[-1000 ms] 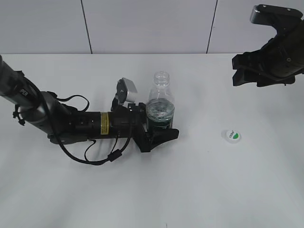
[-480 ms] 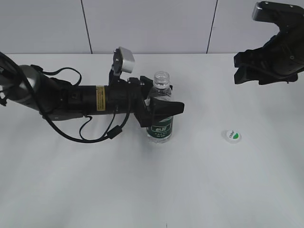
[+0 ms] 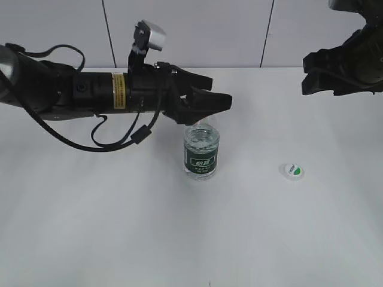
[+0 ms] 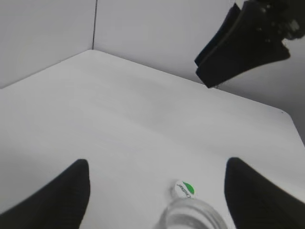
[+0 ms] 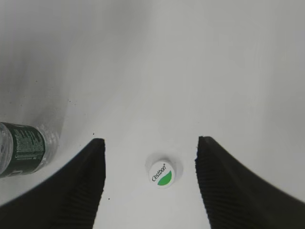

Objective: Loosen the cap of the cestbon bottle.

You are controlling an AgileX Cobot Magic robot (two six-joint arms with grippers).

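White worktop (image 3: 119,239) w/ grey wall panels behind is carrying everything you're working with. Cestbon bottle (image 3: 201,152) is standing upright mid-worktop, neck open; the cap (image 3: 291,171) is lying off it, well apart to the right, green patch up.

Your left pincer (image 3: 209,103) is hovering just above the bottle mouth, jaws spread wide, gripping nothing. Right pincer (image 5: 148,186) is hanging high over the cap, only part open & empty.

Risks: dropping the left arm could be clipping the rim & tipping the bottle, spilling the water inside. Cap's low & flat, so a grab could be skidding it away.

Writing: cap is reading "Cestbon"; label's white lettering is too small to read.
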